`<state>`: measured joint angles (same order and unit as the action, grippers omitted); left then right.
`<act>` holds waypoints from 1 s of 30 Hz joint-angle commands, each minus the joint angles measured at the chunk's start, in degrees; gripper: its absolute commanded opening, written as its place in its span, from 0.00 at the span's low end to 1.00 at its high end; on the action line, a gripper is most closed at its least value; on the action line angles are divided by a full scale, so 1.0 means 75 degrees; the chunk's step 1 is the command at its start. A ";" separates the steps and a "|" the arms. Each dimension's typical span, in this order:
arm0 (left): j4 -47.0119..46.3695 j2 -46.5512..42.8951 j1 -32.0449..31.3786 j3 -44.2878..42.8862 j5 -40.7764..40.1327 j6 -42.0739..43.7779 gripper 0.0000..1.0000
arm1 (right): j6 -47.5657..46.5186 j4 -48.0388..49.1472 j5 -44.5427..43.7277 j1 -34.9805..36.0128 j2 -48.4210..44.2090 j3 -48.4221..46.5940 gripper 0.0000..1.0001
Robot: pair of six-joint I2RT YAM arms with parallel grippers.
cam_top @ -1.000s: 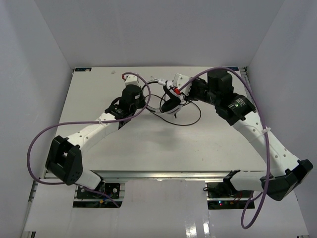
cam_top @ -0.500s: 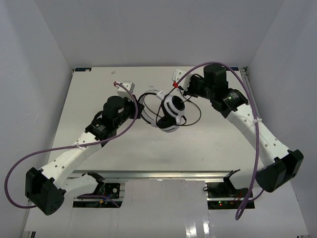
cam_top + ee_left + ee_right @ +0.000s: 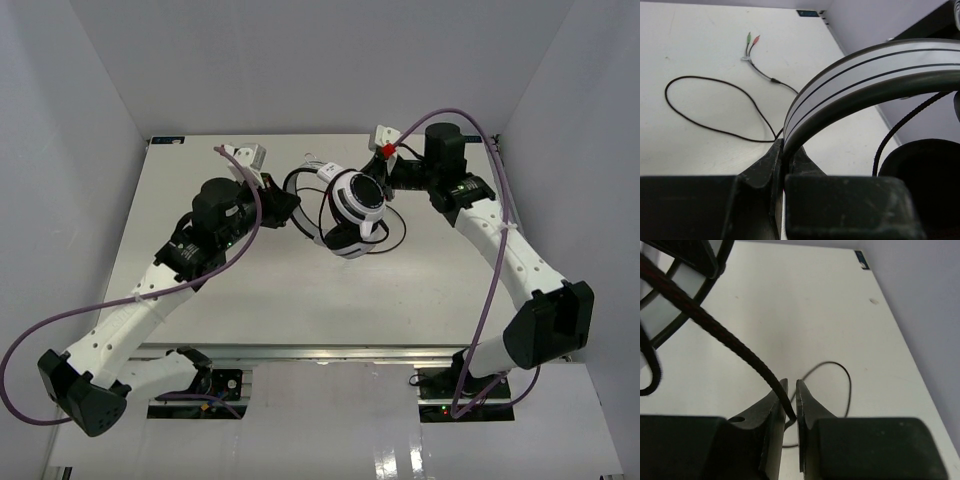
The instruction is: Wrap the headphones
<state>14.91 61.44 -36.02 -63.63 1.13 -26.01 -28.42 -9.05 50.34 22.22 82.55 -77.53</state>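
wrapping looks under way: the left gripper (image 3: 783,162) clamps shut on the headband (image 3: 865,70) of the headphones (image 3: 352,208), while the right gripper (image 3: 792,400), jaws a sliver apart, pinches the taut cable (image 3: 730,344), which i judge needs looping round the headband next.

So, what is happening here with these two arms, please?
The two arms are wrapping the headphones. The left gripper is shut on the white headband and holds the headphones over the table. The right gripper has the thin black cable between its almost closed fingers. A long loop of cable lies loose on the table, ending in the coloured plugs, so the wrapping is not yet done.
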 commanded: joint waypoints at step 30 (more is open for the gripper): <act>-0.0013 0.0878 -0.0290 -0.3970 -0.2285 -0.1412 0.00 | 0.7636 1.0645 0.2481 0.1432 0.1381 0.4143 0.46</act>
<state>20.78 69.18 -38.00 -87.86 -9.43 -33.21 35.09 71.81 69.04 31.66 97.52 -47.43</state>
